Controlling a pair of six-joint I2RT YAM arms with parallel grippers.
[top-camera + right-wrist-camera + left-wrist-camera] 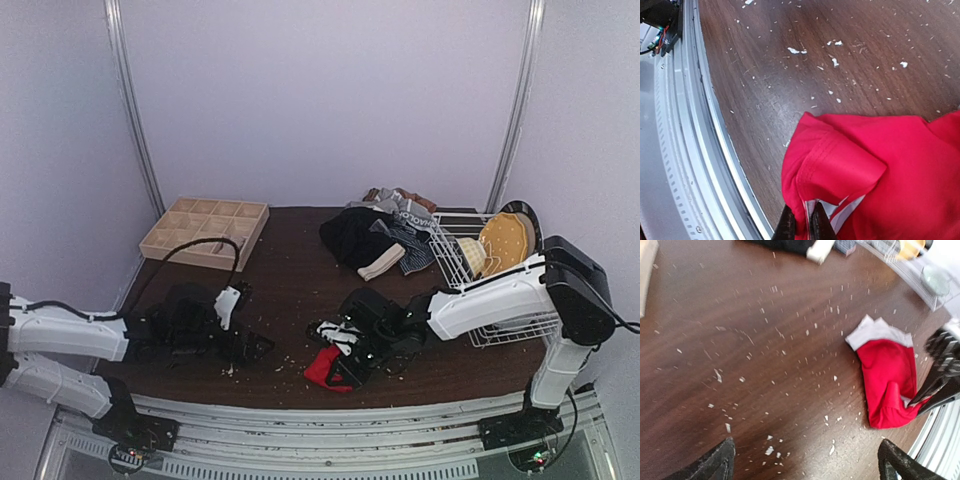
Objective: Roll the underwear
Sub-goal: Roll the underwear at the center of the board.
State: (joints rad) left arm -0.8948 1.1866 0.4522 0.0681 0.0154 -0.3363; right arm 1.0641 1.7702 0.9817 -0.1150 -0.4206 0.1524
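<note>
Looking at the red brief, you find it low on the table, close to the front rail and well apart from the pile of other clothes at the back. It lies partly folded. From the left wrist view its pale waistband points toward the back and its narrow end toward the rail, so its long axis runs roughly back to front.

Your right gripper is on it already. Its fingers are pressed together on a fold of red cloth at the narrow, rail-side end, with a sliver of pale trim showing just beside the tips.

Your left gripper has its jaws spread wide and holds nothing. It hangs over bare, crumb-flecked wood to the left of the brief, with a stretch of table between them.

So the right arm is the nearer one, at the end from which a roll would likely start. A roll toward the waistband would travel along that axis, away from the rail. To pin the waistband, the left arm would have to come across to its right and a little back.
</note>
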